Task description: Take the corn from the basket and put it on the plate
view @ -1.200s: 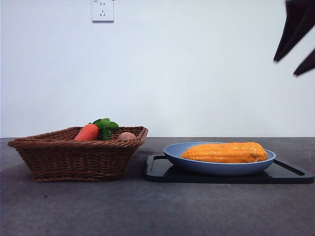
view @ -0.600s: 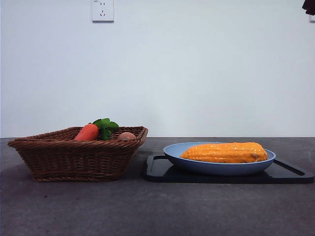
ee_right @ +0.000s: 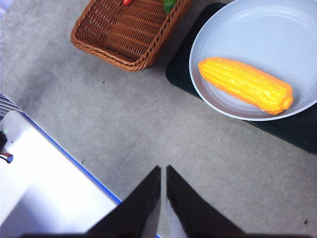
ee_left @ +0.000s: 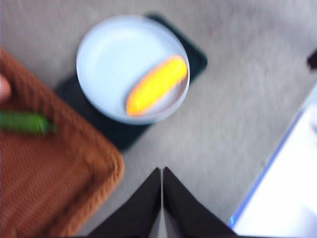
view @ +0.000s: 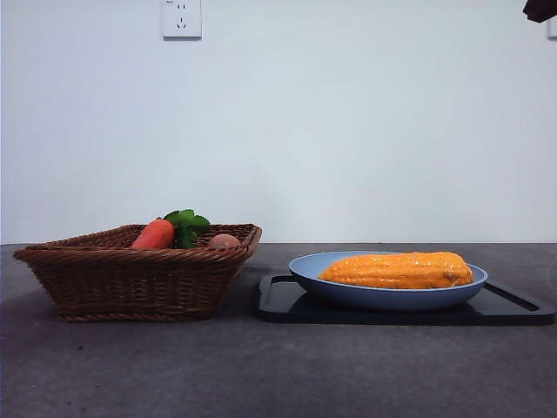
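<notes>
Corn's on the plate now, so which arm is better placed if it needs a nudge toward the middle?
Probably the right: its wrist view shows the corn sharply, lying in the plate. Both grippers are shut and raised, so it's close.

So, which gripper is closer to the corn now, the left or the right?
Hard to say. The left gripper and the right gripper both hang high above the table, away from the corn on the plate.

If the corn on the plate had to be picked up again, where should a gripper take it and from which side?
Probably at mid-length, coming straight down from above. The corn lies flat on its side in the plate, near one rim, so the raised rim blocks a level approach. Jaws would close across its thick middle, since both ends taper and the bumpy kernels could slip there.
</notes>
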